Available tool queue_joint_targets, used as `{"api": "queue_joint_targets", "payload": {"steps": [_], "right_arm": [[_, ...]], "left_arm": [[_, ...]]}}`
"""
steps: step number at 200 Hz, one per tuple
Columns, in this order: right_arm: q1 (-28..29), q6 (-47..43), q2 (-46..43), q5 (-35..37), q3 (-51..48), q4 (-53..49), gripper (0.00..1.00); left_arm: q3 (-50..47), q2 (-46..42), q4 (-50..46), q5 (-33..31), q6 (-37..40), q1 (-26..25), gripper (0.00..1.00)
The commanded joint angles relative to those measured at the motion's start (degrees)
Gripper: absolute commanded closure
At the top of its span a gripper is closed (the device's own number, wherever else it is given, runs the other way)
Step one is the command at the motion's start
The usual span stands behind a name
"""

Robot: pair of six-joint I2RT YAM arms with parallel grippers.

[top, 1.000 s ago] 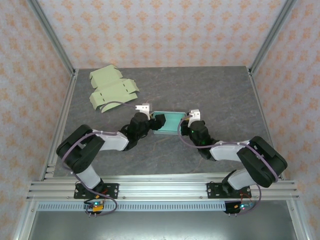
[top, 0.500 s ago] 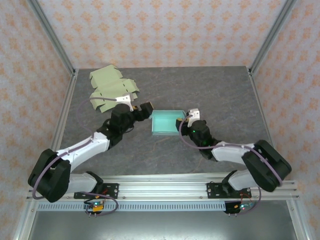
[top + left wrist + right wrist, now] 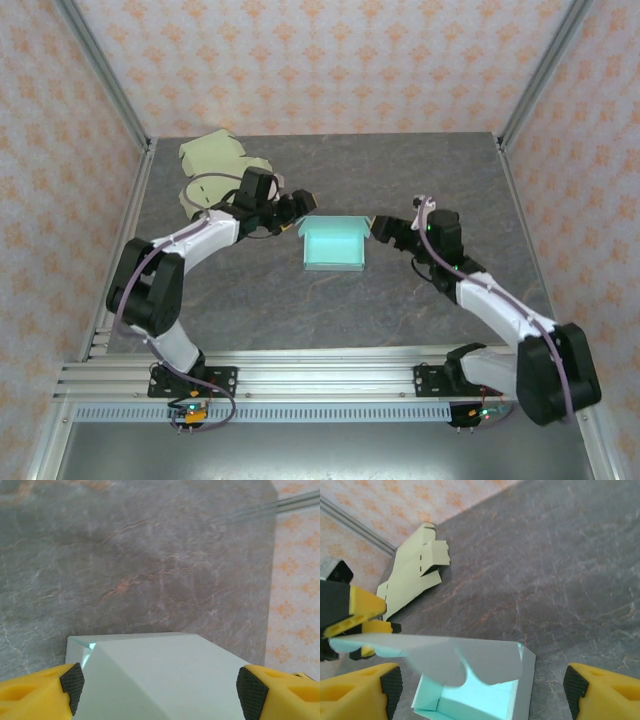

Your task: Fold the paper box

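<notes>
You have bare table [image 3: 330, 300] along the whole near side of the box [image 3: 333, 245], and more open surface at the far right. The left gripper [image 3: 303, 206] crowds the box's far-left corner; the right gripper [image 3: 383, 228] sits just off its right edge. Flat cardboard blanks [image 3: 212, 165] cover the far-left corner, with the left arm [image 3: 200, 238] lying across them. Walls [image 3: 320, 60] close the left, far and right sides.

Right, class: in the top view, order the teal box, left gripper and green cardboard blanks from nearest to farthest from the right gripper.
1. Teal box, just left of the right gripper.
2. Left gripper, at the box's far corner.
3. Green cardboard blanks, back left.
</notes>
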Motion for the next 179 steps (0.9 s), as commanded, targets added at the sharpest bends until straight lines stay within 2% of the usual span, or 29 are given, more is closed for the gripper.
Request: {"api": "queue_joint_targets", "payload": {"steps": [1,10,24,43,55,96,126,179], "right_arm": [[-2.1,10.3,6.4,-14.7,7.4,-5.0,0.15],[-2.4,15.4,8.4,-16.2,8.3,-2.5,0.15],[-2.4,21.6,9.9,-14.3,10.2,-3.3,0.15],[-2.5,25.1,14.3,-16.6,14.6,-7.8,0.18],[-2.4,27.2,16.2,-18.7,15.2,-7.2,0.2],[-1.7,31.7,16.4,-18.0,14.0,-5.9,0.2],[0.1,32.8,15.3,-16.6,13.7,-9.1,0.19],[1.9,36.6,17.5,-16.0,13.9,-8.1,0.18]], "left_arm": [[3.2,1.5,-2.9,5.5,-7.3,1.0,0.17],[3.1,1.9,-2.9,6.7,-8.6,1.0,0.17],[1.8,1.4,-3.0,7.0,-9.5,1.0,0.18],[-0.3,0.2,-1.7,6.2,-11.1,1.0,0.19],[-1.7,-0.1,0.8,6.6,-13.3,1.0,0.2],[-2.5,0.3,3.8,7.7,-16.7,0.6,0.32],[-2.2,-0.1,3.8,8.5,-17.9,0.0,0.32],[-3.2,0.0,3.5,8.6,-19.8,-2.6,0.32]]}}
